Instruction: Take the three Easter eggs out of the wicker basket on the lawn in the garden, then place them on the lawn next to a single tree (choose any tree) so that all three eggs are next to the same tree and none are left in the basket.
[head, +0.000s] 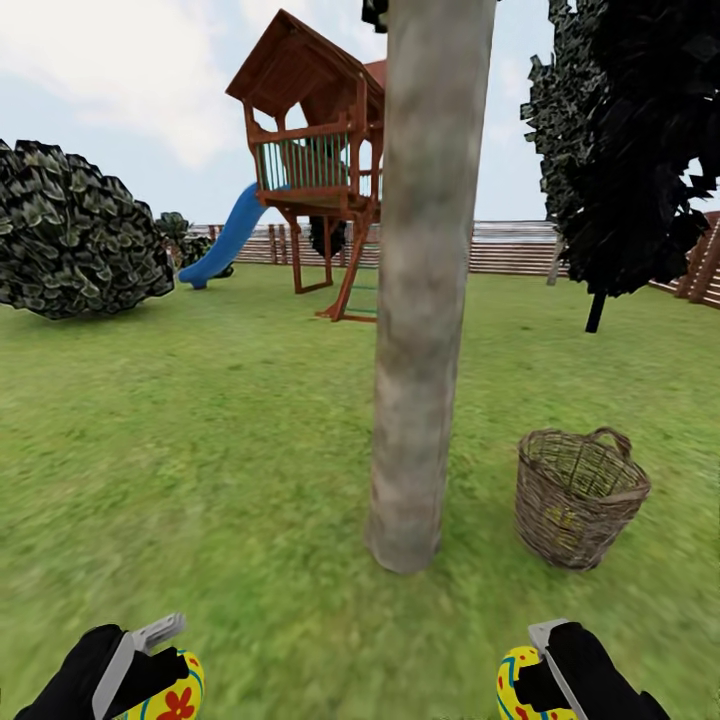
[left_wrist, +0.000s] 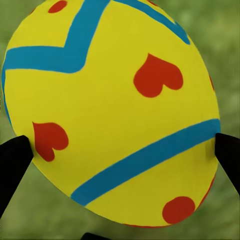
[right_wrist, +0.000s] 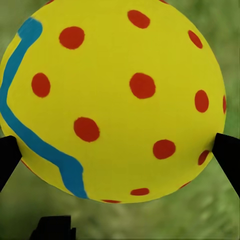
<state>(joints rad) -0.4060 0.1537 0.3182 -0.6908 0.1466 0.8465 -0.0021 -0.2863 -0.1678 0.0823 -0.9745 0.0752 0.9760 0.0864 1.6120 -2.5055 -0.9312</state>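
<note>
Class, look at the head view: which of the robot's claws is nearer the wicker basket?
Right. The right claw, shut on an egg, sits just below the basket; the left claw, also holding an egg, is far across, past the tree trunk.

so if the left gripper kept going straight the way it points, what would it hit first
Probably the lawn. The left gripper is shut on an egg, and in its wrist view there is just blurred grass behind that egg, so the egg would likely touch down first. Depth is unclear.
</note>
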